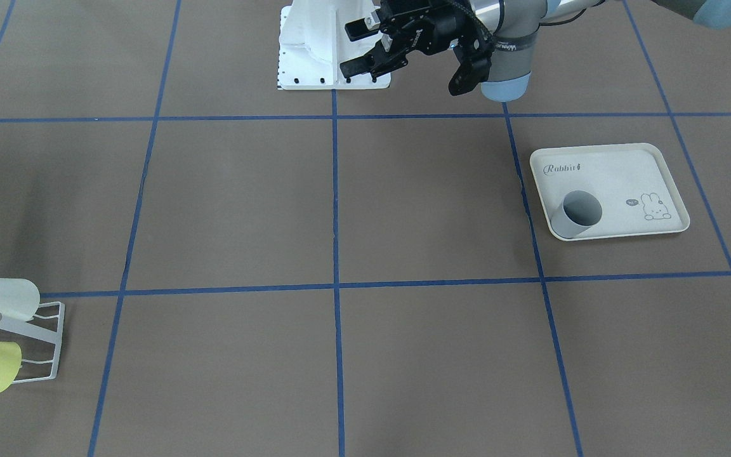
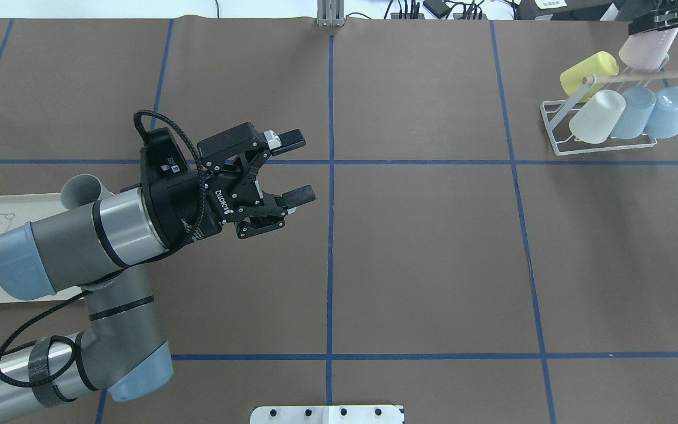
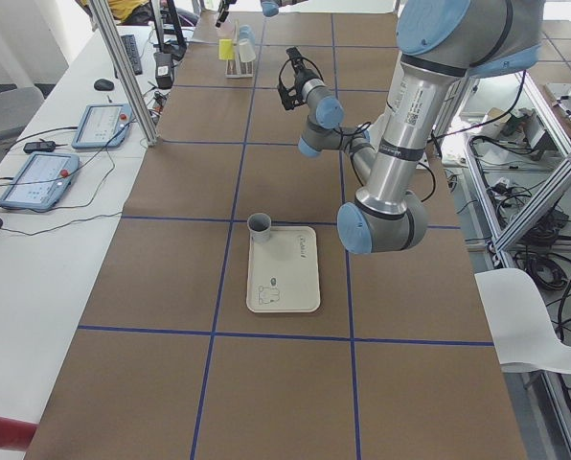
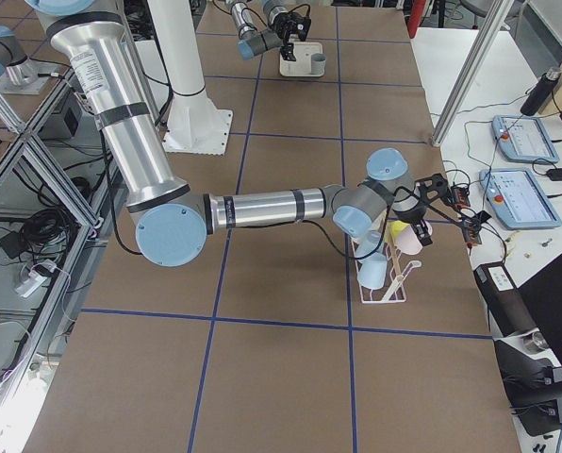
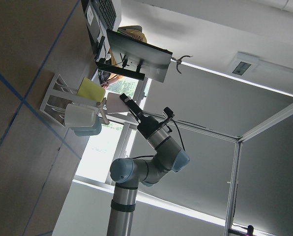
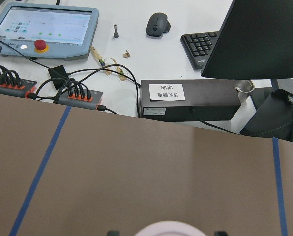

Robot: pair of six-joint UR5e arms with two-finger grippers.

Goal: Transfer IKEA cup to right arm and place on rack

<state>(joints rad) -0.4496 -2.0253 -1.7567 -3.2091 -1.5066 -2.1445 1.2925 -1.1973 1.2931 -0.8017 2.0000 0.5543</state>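
The right gripper (image 2: 655, 28) is clenched on the pale pink plastic tumbler (image 2: 648, 50). It holds the tumbler just above the small white wire-frame rack (image 2: 551, 132), on the side of the rack away from the robot and close over the rack's pale wooden dowel (image 2: 645, 75). The step in hand therefore looks like the placing itself. The right wrist view shows only a sliver of pale rim between the fingertips, so I cannot tell how deep the grasp is.

To place it well, the tumbler's mouth should meet a free slanted prong and slide down along the prong's own slant. Pushing straight down would likely press on the wire and shift this light rack. The rack is crowded: a yellow tumbler (image 2: 589, 70) hangs just beside the pink one, while a cream tumbler (image 2: 598, 118) and pale blue tumblers (image 2: 636, 112) fill the side nearer the robot, packed close together. Which prong is free is hidden from these views, so the descent should be slow and keep clear of the yellow neighbour and the dowel. The grip should let go only once the prong carries the weight — otherwise the tumbler may tip off.

The left gripper (image 2: 299, 166) is released and empty, well apart from the rack. Farther still from the rack, a grey tumbler (image 1: 576, 216) stands on a cream rabbit-print tray (image 1: 632, 171).
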